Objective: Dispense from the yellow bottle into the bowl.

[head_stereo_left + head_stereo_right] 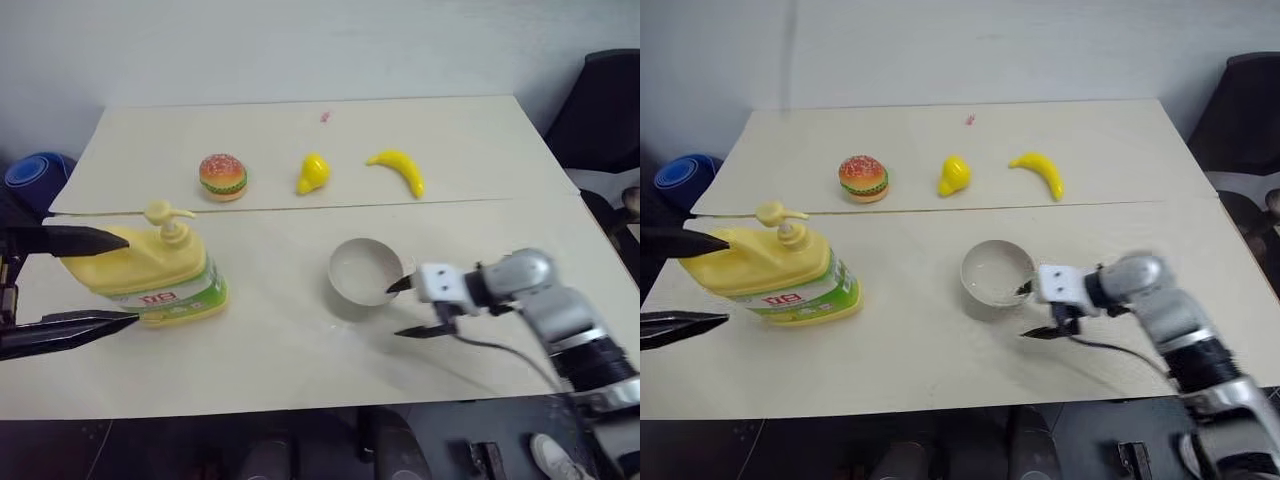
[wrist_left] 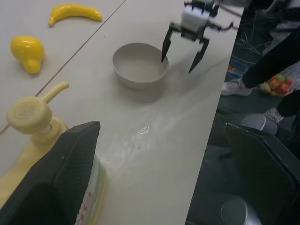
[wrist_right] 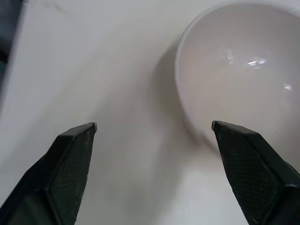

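Observation:
The yellow bottle (image 1: 165, 272) stands upright on the table's left side, its pale pump head pointing right. My left gripper (image 1: 132, 280) is open, with one black finger at the bottle's far shoulder and the other off its near side. The bottle's left end sits between them, ungripped. The pale bowl (image 1: 362, 270) rests near the table's middle and looks empty. My right gripper (image 1: 399, 310) is open just right of the bowl. Its far fingertip (image 1: 402, 286) is at the rim, and bare table lies between its fingers in the right wrist view.
A toy burger (image 1: 223, 176), a yellow pear (image 1: 313, 173) and a banana (image 1: 397, 170) lie in a row on the far half of the table (image 1: 300, 360). A blue object (image 1: 35, 175) sits off the left edge, a black chair (image 1: 600, 110) to the right.

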Robot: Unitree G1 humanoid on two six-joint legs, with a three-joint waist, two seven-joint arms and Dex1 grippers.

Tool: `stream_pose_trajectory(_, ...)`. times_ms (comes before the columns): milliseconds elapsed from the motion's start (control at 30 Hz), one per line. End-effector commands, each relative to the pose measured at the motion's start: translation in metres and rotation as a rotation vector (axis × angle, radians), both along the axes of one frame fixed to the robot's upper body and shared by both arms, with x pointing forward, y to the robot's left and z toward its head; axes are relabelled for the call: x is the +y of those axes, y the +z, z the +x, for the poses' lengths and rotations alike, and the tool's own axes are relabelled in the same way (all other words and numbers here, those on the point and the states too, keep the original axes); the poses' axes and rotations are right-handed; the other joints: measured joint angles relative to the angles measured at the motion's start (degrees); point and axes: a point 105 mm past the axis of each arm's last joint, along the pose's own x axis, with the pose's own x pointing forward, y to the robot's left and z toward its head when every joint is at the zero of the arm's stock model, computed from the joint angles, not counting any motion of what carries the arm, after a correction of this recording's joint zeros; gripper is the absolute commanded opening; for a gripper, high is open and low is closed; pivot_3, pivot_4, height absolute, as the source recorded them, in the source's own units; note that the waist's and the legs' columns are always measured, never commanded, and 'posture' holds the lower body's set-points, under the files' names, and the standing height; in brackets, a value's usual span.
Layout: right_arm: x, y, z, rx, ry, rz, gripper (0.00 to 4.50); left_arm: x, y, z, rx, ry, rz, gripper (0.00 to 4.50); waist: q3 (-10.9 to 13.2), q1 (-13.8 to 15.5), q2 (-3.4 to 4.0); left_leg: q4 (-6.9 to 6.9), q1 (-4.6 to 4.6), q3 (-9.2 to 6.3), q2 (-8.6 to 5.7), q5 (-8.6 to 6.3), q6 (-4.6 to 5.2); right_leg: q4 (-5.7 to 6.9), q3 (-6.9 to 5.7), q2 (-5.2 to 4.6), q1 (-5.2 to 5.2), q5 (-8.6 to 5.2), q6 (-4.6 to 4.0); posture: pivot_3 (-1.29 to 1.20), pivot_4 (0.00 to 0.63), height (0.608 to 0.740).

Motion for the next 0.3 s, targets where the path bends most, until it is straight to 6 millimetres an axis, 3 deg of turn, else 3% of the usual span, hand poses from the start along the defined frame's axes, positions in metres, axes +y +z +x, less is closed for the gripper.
stream_pose_trajectory(33, -0.014, 0.046, -0.002, 0.024, -0.02, 0.095, 3.91, 0.003, 0.004, -0.004, -0.045, 0.001, 0.03, 4.5, 0.01, -0.11, -0.02, -0.02, 0.06, 0.05, 0.02, 0.0, 0.01, -0.01, 0.02, 0.02, 0.02, 0.02, -0.04, 0.0, 0.15, 0.74)
stream_pose_trajectory(167, -0.05, 0.079, 0.008, 0.062, -0.162, 0.16, 3.91, 0.006, 0.002, -0.009, -0.034, 0.031, 0.005, 4.5, 0.04, -0.11, -0.06, -0.07, 0.16, 0.32, 0.11, -0.02, 0.03, -0.01, 0.05, 0.04, 0.0, 0.09, -0.15, 0.0, 0.15, 0.74)
stream_pose_trajectory(300, -0.059, 0.084, 0.012, 0.089, -0.207, 0.192, 3.91, 0.01, -0.002, -0.008, -0.047, 0.072, -0.006, 4.5, 0.04, -0.01, -0.07, -0.15, 0.09, 0.65, 0.13, -0.02, 0.04, -0.14, -0.01, 0.05, -0.03, 0.09, -0.15, 0.0, 0.15, 0.74)
